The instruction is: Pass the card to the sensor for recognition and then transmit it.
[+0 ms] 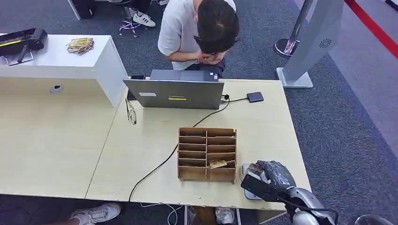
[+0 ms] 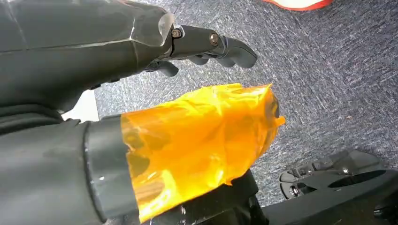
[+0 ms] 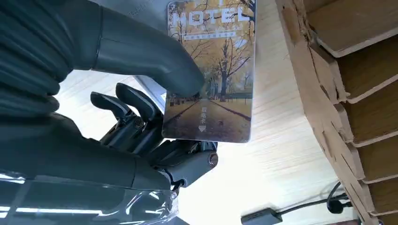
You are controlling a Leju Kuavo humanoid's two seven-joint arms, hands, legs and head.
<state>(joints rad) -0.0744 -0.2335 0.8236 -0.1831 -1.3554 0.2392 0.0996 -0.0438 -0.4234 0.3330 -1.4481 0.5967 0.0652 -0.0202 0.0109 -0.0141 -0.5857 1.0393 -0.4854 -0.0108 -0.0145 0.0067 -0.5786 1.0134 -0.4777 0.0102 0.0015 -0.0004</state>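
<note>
Golden trees and the word HOTEL are printed on the hotel card (image 3: 212, 77), and the robot's right hand (image 1: 272, 178) pinches it between the thick thumb (image 3: 145, 51) and the darker fingers (image 3: 136, 112). The hand holds the card low over the near right corner of the wooden table (image 1: 263, 126), right above a small white card sensor (image 1: 247, 171) and just beside the wooden slot rack (image 1: 207, 153). I think the robot is on the first step, showing the card to the sensor so it can read it. Next it needs to keep the card flat and close over the sensor, and then pass it on, maybe to the person (image 1: 197, 28) bent over behind the laptop (image 1: 174, 93). I cannot tell who should get it. The left hand (image 2: 206, 47) hangs down over the grey carpet with its fingers partly curled and nothing in it, and orange tape (image 2: 197, 145) is wrapped on its thumb. I count one card in the hand, one more card (image 1: 218, 163) lying in the rack, one sensor, one rack, one laptop, one pair of glasses (image 1: 131, 111), and one small black box (image 1: 255, 97) on a cable.
</note>
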